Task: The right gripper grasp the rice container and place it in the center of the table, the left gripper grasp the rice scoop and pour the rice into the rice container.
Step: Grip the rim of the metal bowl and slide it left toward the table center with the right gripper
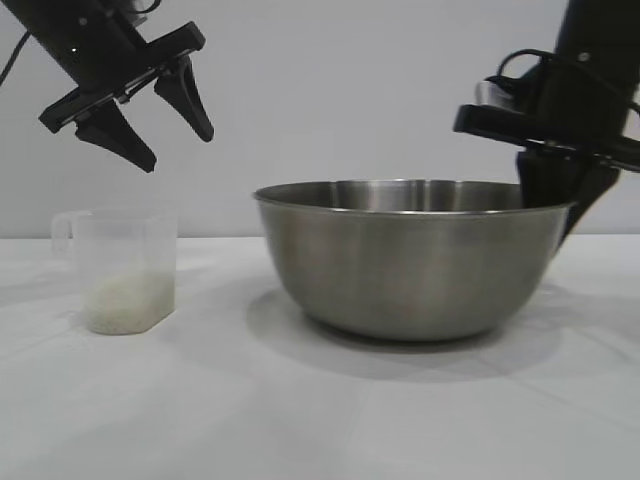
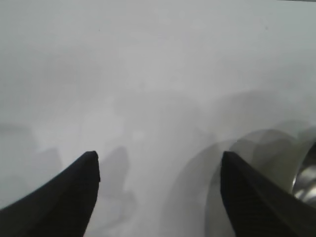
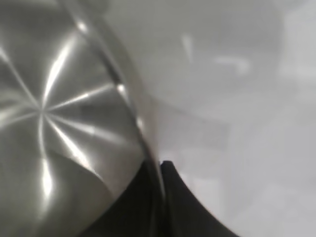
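The rice container [image 1: 415,260] rim is clamped by the right claw [image 3: 160,170] for repositioning, while the left claw [image 1: 170,125], fingers apart, is held above the rice scoop [image 1: 125,270].

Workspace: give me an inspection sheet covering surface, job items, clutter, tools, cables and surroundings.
Surface: white table, bare apart from the job items.
Rice container: large steel bowl, upright, right of centre in the exterior view, no rice visible inside.
Rice scoop: clear cup, upright at the left, handle on its far-left side, untouched.
Rice: in the bottom of the scoop.
Clutter: nothing seen.
Left tool: open, empty, hanging above the scoop.
Right tool: shut on the bowl's right rim, one finger inside, one outside.
Cables: black loop on the right arm.
Surroundings: plain light wall.
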Controlling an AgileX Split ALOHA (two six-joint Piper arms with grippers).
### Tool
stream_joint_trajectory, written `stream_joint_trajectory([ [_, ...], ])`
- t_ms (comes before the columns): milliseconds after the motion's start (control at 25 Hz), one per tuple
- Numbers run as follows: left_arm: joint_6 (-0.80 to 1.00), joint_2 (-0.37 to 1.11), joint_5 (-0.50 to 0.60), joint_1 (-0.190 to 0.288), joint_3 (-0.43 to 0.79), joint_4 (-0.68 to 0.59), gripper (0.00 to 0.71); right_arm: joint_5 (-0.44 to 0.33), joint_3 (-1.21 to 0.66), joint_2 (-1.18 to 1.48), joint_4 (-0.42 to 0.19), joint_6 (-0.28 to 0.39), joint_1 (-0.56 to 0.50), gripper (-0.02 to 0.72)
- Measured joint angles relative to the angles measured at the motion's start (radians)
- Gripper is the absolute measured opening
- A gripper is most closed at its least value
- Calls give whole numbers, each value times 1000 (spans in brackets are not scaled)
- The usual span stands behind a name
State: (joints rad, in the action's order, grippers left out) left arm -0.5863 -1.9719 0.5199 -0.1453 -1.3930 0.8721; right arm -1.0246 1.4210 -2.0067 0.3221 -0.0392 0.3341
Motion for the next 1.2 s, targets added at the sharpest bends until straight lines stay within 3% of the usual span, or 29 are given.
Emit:
stream_joint_trajectory([
  [240, 0, 0, 0, 0, 0, 0, 487, -7, 5, -19, -10, 0, 0, 0],
  [280, 0, 0, 0, 0, 0, 0, 487, -7, 5, -21, -8, 0, 0, 57],
  [320, 0, 0, 0, 0, 0, 0, 487, -7, 5, -21, -4, 0, 0, 57],
  [600, 0, 0, 2, 0, 0, -4, 487, -7, 5, -19, -16, 0, 0, 485],
  [720, 0, 0, 2, 0, 0, -6, 487, -7, 5, 0, -53, 0, 0, 593],
  [960, 0, 0, 2, 0, 0, -19, 487, -33, 5, 77, -147, 2, 0, 602],
  [1200, 0, 0, 2, 0, 0, -19, 487, -142, 5, 164, -272, 24, -10, 602],
])
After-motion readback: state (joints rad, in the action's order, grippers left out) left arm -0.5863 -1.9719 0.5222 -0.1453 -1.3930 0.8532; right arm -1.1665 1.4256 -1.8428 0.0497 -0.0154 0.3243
